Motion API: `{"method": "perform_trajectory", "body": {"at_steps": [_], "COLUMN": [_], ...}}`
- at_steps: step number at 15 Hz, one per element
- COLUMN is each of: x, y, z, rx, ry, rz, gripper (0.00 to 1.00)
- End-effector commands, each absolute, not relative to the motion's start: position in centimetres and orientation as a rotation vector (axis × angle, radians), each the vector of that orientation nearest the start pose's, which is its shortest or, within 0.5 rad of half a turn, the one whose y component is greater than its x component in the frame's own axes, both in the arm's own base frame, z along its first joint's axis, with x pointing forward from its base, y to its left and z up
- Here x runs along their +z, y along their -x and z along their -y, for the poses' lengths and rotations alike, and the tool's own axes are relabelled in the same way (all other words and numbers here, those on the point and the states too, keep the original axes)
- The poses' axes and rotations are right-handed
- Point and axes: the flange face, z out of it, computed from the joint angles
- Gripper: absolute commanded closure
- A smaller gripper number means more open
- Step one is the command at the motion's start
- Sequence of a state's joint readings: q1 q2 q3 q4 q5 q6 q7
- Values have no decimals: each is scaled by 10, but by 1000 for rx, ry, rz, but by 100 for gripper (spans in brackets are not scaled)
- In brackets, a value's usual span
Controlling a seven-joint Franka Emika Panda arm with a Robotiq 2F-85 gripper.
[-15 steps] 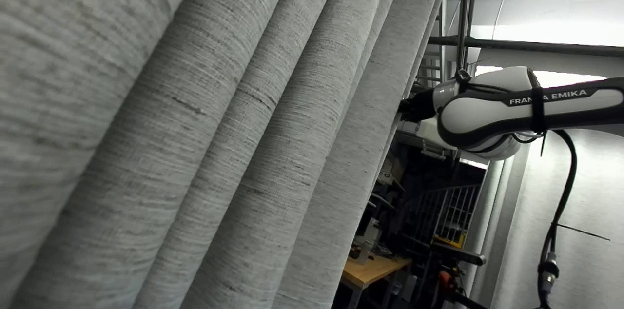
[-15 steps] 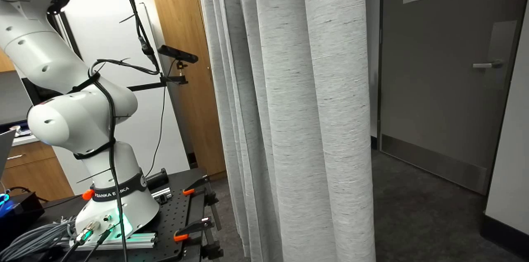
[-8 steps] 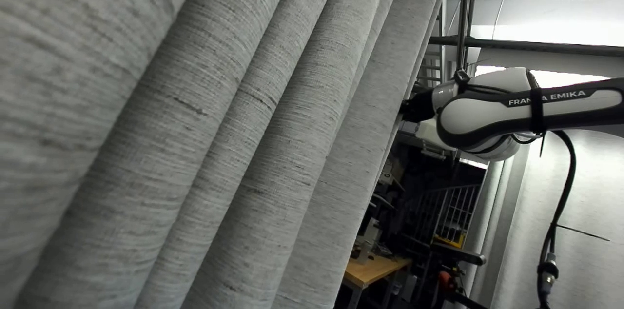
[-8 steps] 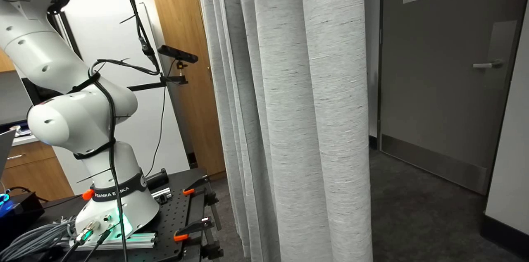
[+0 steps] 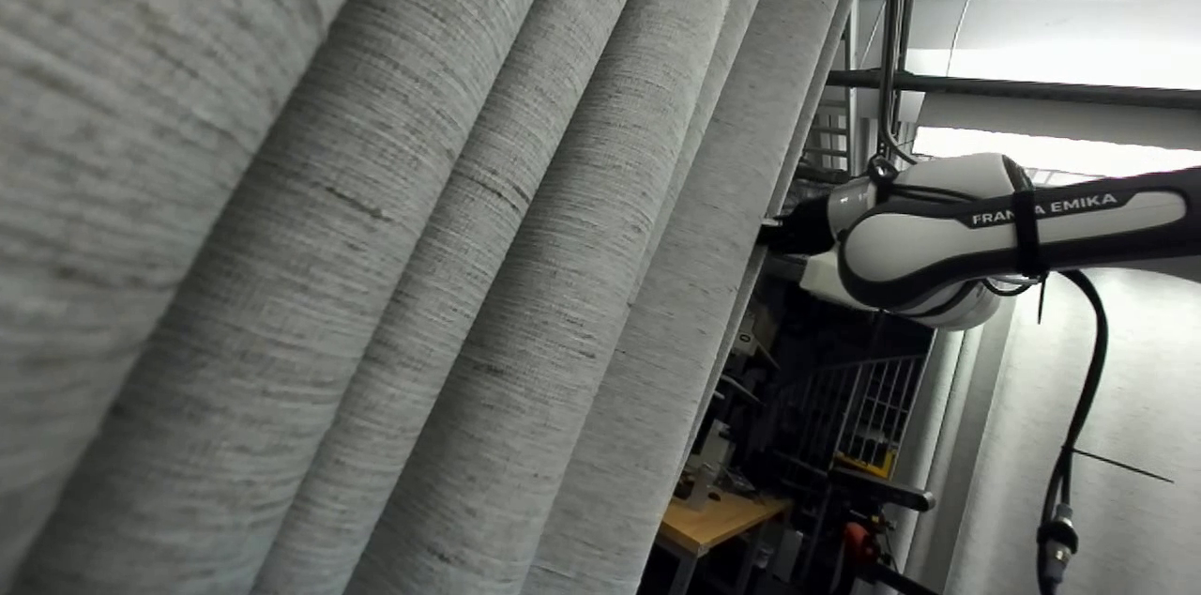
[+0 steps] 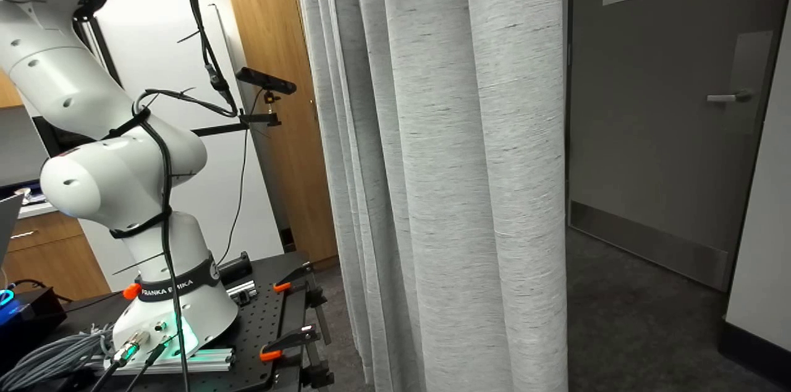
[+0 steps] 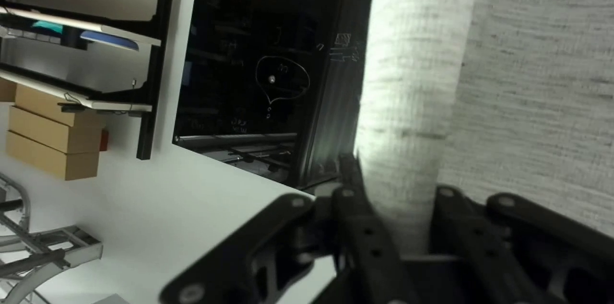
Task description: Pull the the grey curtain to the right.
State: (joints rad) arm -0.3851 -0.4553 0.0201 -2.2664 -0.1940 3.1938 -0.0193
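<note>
In both exterior views the grey curtain [image 6: 445, 169] is gathered into deep lengthwise folds. In an exterior view it is hung between the robot arm [image 6: 117, 114] and a grey door [image 6: 655, 132], the arm being seen to the left of the curtain and the door to the right. At the curtain's edge the gripper [image 7: 397, 198] is placed; in the wrist view its black fingers [image 7: 362, 227] are held part-way apart, with one brightly lit fold of the curtain between them. The fold is straddled rather than visibly squeezed, and whether it is touched by both fingers cannot be told. To the left of the curtain there, a dark board [image 7: 259, 21] is marked with thin pale lines, and cardboard boxes [image 7: 41, 134] are stacked well apart from the curtain. In an exterior view a black perforated plate [image 6: 256, 318] is set left of the curtain. Past the curtain's edge, in an exterior view, a wood-topped desk [image 5: 718, 520] is partly hidden by the cloth
</note>
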Motion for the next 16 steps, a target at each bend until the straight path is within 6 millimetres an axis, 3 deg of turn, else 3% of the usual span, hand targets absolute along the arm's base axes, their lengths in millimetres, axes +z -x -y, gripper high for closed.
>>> {"method": "perform_trajectory", "body": {"at_steps": [1,3,6,10,13,16], "x": [692,693,713,743,765,775], "y": [-421,-417,-393,-349,-313,-296], "z": [174,208,278,356,399,428], "rx": [-2199,-2199,-2252,-2272,-2267,-2157], "ry": [2853,2936,3032,3134,3193,3231], "rz": [-237,-340,-560,-897,-1157,-1454], "gripper": [99,100,100,100,100,100]}}
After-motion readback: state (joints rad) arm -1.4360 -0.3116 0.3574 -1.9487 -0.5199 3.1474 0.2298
